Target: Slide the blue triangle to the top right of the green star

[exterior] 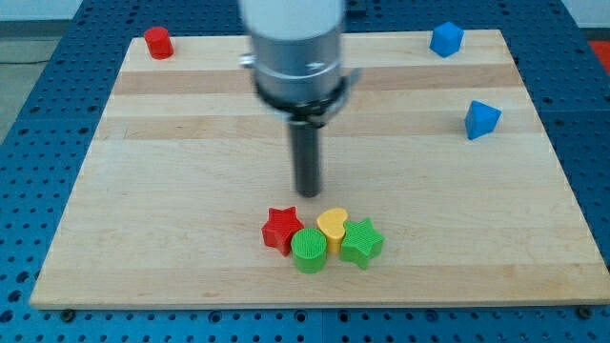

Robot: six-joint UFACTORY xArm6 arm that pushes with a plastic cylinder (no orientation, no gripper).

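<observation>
1. We observe my tip (307, 193) at the lower end of the dark rod, standing over the wooden board (172, 181) a little to the view's left of centre. The rod hangs from a blurred grey mounting (294, 52) at the view's top.

2. We have no gripper here: the arm ends in a plain rod, so there is nothing to open or close, and my tip touches no block.

3. We locate the blue triangle (482, 119) well to the view's right of my tip and somewhat toward the view's top. It sits alone near the board's right edge.

4. We locate the green star (362, 242) toward the view's bottom right of my tip, near but apart from it.

5. We record three further blocks in the same cluster, all below my tip in the view:
   - the yellow heart (332, 225), just below and slightly right of my tip, touching the green star's left side;
   - the green cylinder (309, 250), directly below my tip, pressed against the yellow heart;
   - the red star (281, 229), below and slightly left of my tip, touching the green cylinder.

6. We record two outlying blocks: a blue cube-like block (446, 39) far to the upper right of my tip, and a red cylinder (158, 43) far to the upper left, near the board's corner.
</observation>
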